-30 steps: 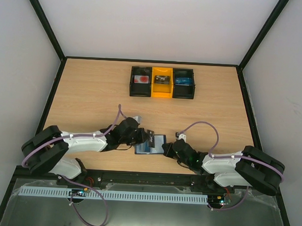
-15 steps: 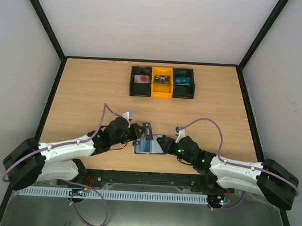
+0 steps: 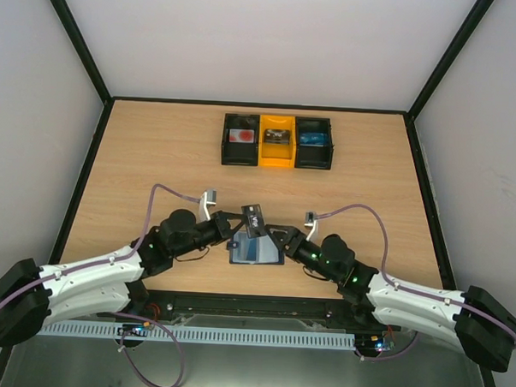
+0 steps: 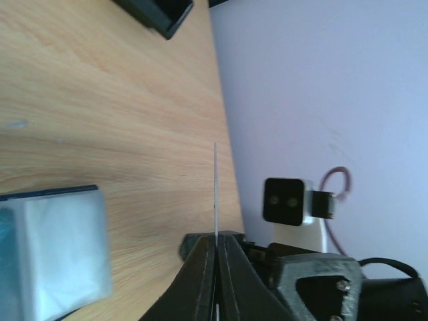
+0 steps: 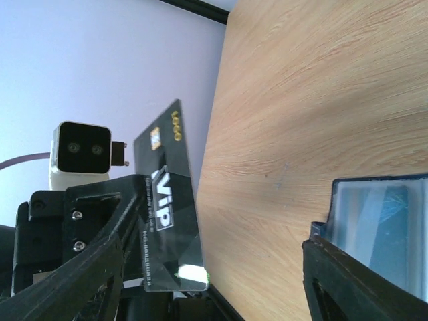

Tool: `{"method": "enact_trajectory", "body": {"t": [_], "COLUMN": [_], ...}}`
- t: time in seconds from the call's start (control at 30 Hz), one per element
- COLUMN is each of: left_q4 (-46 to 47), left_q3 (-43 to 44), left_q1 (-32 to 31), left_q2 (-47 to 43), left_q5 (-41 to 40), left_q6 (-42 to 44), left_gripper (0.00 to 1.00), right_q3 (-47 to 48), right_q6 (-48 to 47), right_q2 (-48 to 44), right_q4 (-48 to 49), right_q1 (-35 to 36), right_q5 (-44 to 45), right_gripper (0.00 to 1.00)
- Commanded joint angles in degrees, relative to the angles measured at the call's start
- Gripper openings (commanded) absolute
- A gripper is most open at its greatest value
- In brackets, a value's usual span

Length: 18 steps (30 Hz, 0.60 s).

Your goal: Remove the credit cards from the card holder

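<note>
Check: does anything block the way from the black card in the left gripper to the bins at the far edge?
Nothing visible does. The left gripper holds the black card up, free of the card holder, and only bare table lies between it and the bins.

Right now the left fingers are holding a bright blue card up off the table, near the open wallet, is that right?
Not quite: the card in the left fingers is black with VIP lettering, not bright blue, as the right wrist view shows. It is held up off the table, near the open wallet.
</note>
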Motion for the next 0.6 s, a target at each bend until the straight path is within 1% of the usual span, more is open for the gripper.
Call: {"method": "enact_trajectory", "body": {"t": [0.0,0.1,0.2,0.33,0.43,0.5,0.57], "left_q4": [5.94,8.24,11.47,13.59,14.58,14.95,15.36], "left_q3": [-1.52,-2.68,-4.27,-4.72,-5.3,-5.5,-5.44], "left_q1": [-0.67,-1.0,-1.04,-1.19,-1.42,-1.54,-1.52], "left_q2": [-2.03,-2.32,-2.33,-1.73,-1.65,-1.48,-1.02], "left_q5": [0.35,0.01,-0.34,0.56,0.56,0.48,0.69], "left_q6": [-1.22,-2.29,-3.71,-4.1,-4.6,-4.84,-5.09], "left_gripper": [0.03,0.03,0.03,0.03,0.03,0.03,0.03], "right_q3": [0.08,0.69,0.72,0.71,1.02,0.85,0.16], "right_q6": [2.82,2.59,2.69,3.15,3.02,3.21,3.56], "right_q2": [1.72,3.57,5.2,6.11,5.97,5.66,5.18], "right_q4": [5.97,7.78,9.79,12.63,12.66,12.69,13.37], "right_q1": [0.2,0.15,0.15,0.16,0.14,0.14,0.15], "right_q5": [-1.94,-4.21,-5.83,-7.32,-7.45,-7.05,-6.97], "right_gripper": [0.72,0.68,0.57,0.47,0.35,0.25,0.17]}}
